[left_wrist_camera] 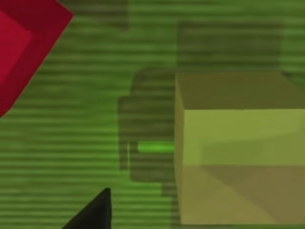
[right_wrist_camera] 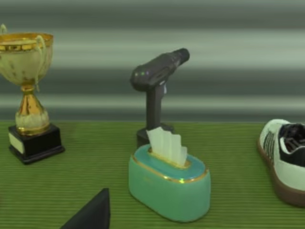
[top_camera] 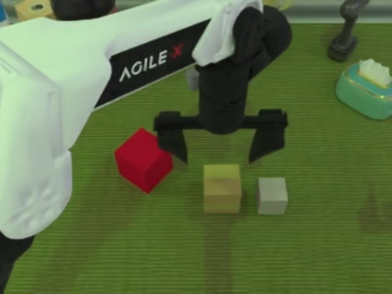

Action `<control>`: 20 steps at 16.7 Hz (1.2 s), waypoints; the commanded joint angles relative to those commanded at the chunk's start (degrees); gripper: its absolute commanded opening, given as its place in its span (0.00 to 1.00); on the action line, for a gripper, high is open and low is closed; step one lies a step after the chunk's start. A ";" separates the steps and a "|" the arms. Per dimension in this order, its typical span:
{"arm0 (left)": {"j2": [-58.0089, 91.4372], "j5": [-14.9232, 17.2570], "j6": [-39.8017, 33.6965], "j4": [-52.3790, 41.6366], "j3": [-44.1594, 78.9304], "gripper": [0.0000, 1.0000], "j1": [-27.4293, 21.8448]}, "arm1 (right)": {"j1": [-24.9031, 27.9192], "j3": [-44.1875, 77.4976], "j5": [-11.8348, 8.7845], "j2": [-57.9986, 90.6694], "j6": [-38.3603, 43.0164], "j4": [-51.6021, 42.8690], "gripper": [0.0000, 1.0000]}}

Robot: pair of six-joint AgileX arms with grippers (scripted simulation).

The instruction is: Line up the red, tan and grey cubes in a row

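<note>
The red cube [top_camera: 144, 160] sits turned at an angle on the green mat, left of the tan cube [top_camera: 222, 188]. The grey cube [top_camera: 272, 196] stands close to the tan cube's right side, the two in a row. My left gripper [top_camera: 219, 153] hovers open just behind the tan cube, with nothing between its wide-spread fingers; one fingertip [top_camera: 177, 153] is close to the red cube's right corner. The left wrist view shows the tan cube [left_wrist_camera: 238, 143] close up and a corner of the red cube [left_wrist_camera: 24, 47]. My right gripper [right_wrist_camera: 152, 226] is parked out of the top view, open and empty.
A mint tissue box [top_camera: 364, 92] and a dark drill [top_camera: 346, 37] stand at the back right. The right wrist view also shows a gold trophy [right_wrist_camera: 28, 95] and a white shoe [right_wrist_camera: 286, 157]. A box with a round hole [top_camera: 33, 7] sits at the back left.
</note>
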 joint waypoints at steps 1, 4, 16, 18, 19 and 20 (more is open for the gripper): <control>-0.26 -0.01 1.87 0.17 -0.36 1.00 0.62 | 0.00 0.00 0.00 0.00 0.00 0.00 1.00; -1.31 0.04 10.40 0.83 -2.04 1.00 3.35 | 0.00 0.00 0.00 0.00 0.00 0.00 1.00; -6.48 0.57 52.72 3.81 -11.31 1.00 16.28 | 0.00 0.00 0.00 0.00 0.00 0.00 1.00; -6.85 0.57 54.22 4.06 -11.69 1.00 16.87 | 0.00 0.00 0.00 0.00 0.00 0.00 1.00; -6.85 0.57 54.22 4.06 -11.69 1.00 16.87 | 0.00 0.00 0.00 0.00 0.00 0.00 1.00; -6.85 0.57 54.22 4.06 -11.69 1.00 16.87 | 0.00 0.00 0.00 0.00 0.00 0.00 1.00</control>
